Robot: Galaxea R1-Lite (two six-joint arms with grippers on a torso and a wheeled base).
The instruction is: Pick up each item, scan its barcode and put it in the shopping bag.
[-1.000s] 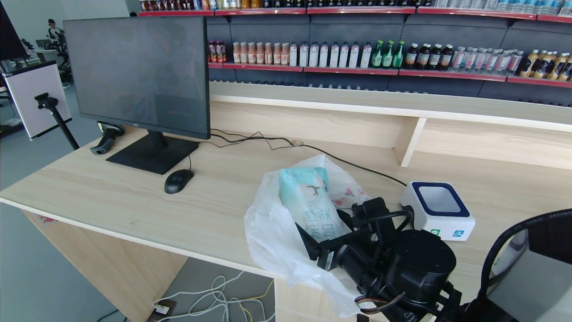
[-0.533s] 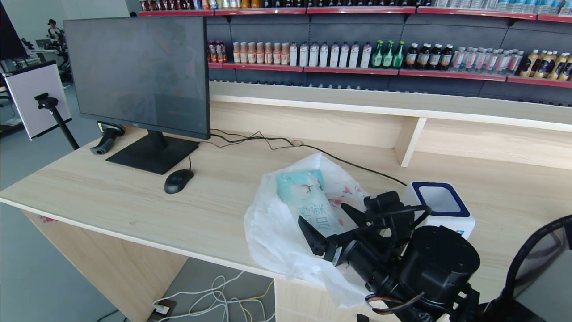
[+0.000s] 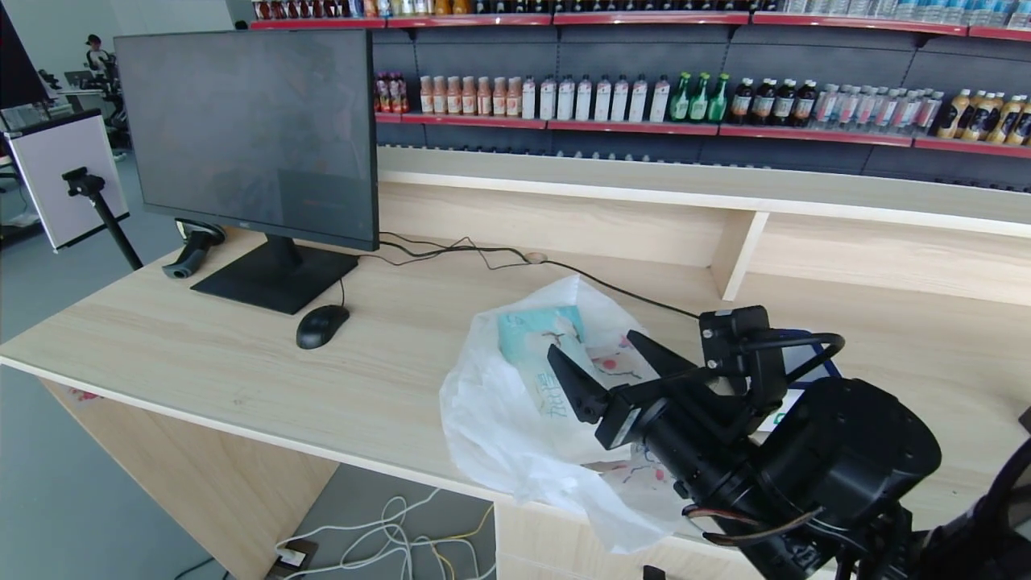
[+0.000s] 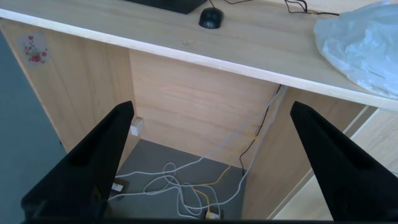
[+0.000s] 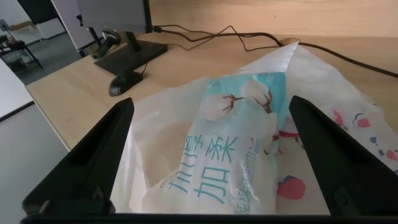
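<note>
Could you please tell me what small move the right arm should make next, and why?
Probably draw the right gripper up and back, clear of the shopping bag. Its jaws stand open and empty over the bag's mouth, and the tissue pack lies inside the bag, so this item looks delivered and the arm is free for another.

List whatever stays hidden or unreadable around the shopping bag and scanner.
- Head view: the open right gripper covers most of the white, blue-rimmed box scanner.
- Head view: that gripper's finger hides part of the pale teal soft pack in the white plastic shopping bag.
- Right wrist view: the pack's underside is hidden.
</note>
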